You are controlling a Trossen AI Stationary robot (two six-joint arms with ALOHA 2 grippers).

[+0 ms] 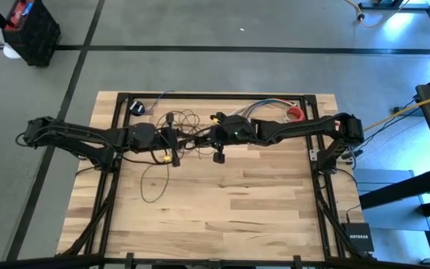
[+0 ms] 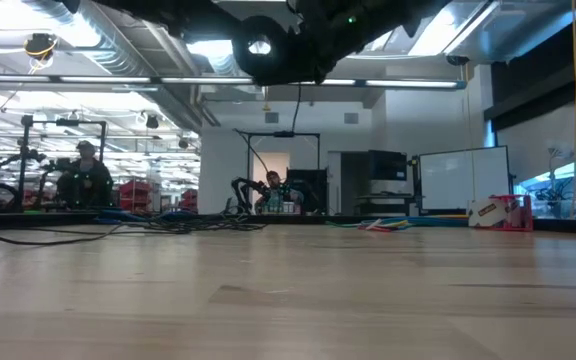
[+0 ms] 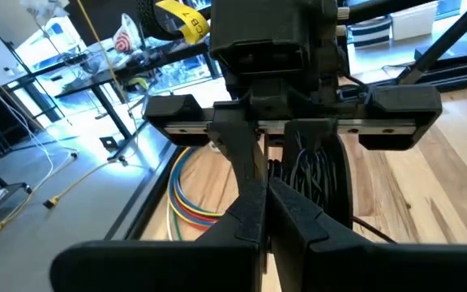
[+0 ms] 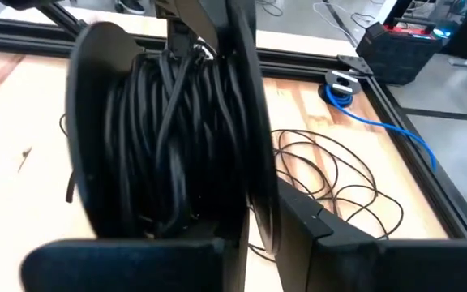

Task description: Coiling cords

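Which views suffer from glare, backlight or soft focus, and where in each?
High view: blue-white glare washes the floor at its right edge. Low view: bright ceiling lights leave the arms dark shapes above the table. Right wrist view: the spool of wound cord, very near the lens, looks soft, while the loose cords on the wood are clearer.

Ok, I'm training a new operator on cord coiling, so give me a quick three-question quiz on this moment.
1. True or false: all the cord is wound on the reel.
2. Which holds the reel? A) left claw B) right claw
3. Fill in: the left claw's fingers are ___.
Key: 1 false, loops lie on the table; 2 A; 3 shut.
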